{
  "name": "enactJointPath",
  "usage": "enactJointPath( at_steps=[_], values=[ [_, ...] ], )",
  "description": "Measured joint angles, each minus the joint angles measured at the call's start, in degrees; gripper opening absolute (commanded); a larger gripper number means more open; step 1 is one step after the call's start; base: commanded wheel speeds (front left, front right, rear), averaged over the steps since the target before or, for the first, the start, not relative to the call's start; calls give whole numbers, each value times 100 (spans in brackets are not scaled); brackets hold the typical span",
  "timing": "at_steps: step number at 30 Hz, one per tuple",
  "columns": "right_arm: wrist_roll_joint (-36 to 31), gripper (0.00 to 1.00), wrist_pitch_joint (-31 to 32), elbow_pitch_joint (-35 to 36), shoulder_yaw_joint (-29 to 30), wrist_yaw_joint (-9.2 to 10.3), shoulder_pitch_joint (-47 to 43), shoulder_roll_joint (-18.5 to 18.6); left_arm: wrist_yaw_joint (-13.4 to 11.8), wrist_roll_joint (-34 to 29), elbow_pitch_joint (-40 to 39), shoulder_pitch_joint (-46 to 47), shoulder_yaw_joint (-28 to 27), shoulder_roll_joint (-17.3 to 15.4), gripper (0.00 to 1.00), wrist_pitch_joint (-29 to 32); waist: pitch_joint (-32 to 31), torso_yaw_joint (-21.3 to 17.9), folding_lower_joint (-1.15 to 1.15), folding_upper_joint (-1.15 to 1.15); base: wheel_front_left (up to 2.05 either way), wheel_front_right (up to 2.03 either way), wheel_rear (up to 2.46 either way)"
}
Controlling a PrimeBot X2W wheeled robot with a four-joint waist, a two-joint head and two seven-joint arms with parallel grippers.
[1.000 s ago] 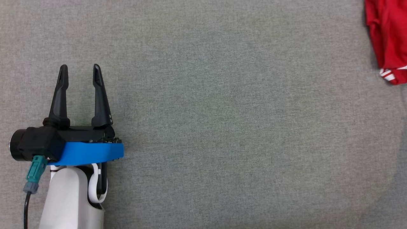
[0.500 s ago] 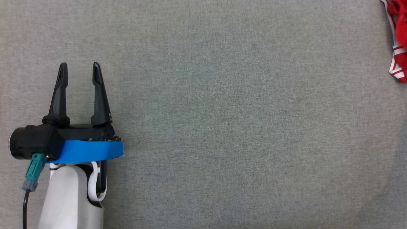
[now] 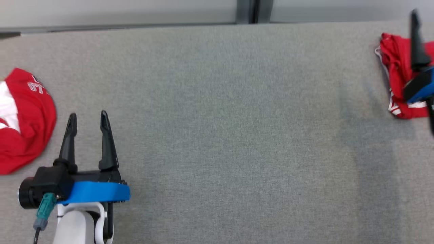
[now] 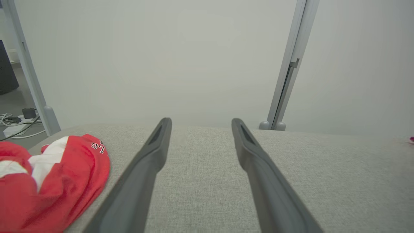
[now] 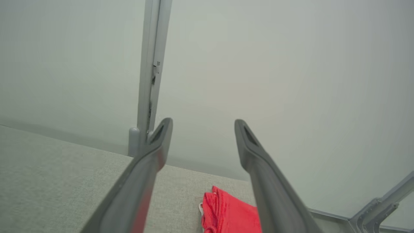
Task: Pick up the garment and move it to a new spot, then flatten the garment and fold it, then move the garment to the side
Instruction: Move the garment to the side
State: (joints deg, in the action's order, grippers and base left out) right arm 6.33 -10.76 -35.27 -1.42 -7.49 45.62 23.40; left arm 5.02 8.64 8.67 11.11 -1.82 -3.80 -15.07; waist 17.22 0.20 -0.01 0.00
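Fingers spread wide on both: left hand over grey table, right hand above red garment

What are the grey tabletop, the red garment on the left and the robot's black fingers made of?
The tabletop: apparently woven fabric, matte, with a fine weave. The red garment: soft cloth, probably knit, since it wrinkles and slumps. The left gripper fingers: likely moulded plastic, matte black, smooth.
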Motion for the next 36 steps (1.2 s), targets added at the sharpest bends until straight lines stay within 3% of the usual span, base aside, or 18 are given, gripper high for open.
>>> enactJointPath(
  at_steps=[5,15,23,36],
  values=[
    [259,100,-115,204,-396,0,-391,-510,-20,-1,80,-324,-22,4,100,0,-443,54,0,0,0,0,0],
    [579,100,-199,658,-693,0,-1493,-1183,-94,35,196,-832,-23,19,100,0,-1168,64,0,0,0,0,0],
    [693,100,-118,1150,-503,0,-2354,-1359,-145,56,174,-1098,10,26,100,1,-1474,-48,0,0,0,0,0],
    [404,100,425,2653,229,0,-3899,-1791,-178,127,105,-1339,130,30,100,119,-1749,-76,1,0,0,0,0]
  ],
)
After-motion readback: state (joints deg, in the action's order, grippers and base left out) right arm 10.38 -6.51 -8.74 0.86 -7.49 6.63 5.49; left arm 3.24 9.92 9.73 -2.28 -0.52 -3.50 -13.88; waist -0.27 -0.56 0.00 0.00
